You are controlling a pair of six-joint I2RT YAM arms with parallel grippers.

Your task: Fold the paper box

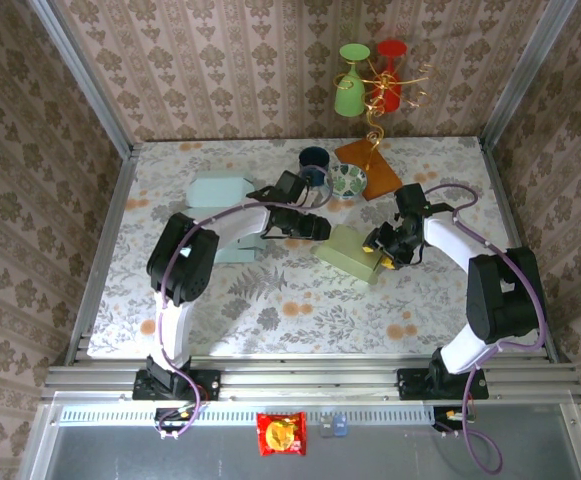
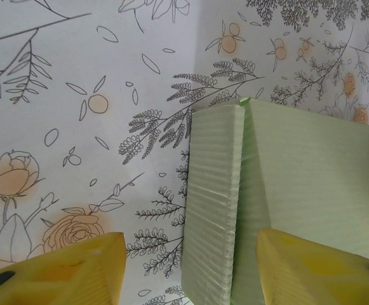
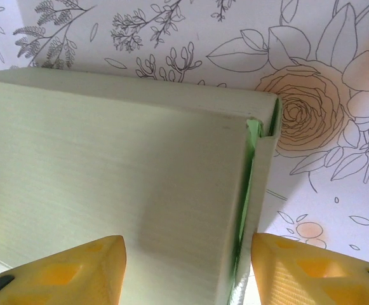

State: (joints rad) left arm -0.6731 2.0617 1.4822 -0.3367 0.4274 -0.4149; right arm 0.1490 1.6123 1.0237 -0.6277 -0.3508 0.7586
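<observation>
The pale green paper box [image 1: 348, 252] lies near the table's middle, between my two grippers. My left gripper [image 1: 322, 230] sits at its left end and is open. In the left wrist view the yellow fingers [image 2: 70, 270] straddle an upright side panel of the box [image 2: 213, 203], with bare table between the left finger and the panel. My right gripper [image 1: 378, 250] is at the box's right end, also open. In the right wrist view its fingers [image 3: 311, 270] stand either side of the box [image 3: 120, 178] corner, where a narrow end flap [image 3: 260, 190] stands slightly apart.
A pale blue box [image 1: 220, 190] lies at the back left and runs partly under my left arm. A dark blue cup, a patterned bowl and an orange-based cup stand [image 1: 368, 155] holding a green cup [image 1: 349, 92] and a red one stand behind.
</observation>
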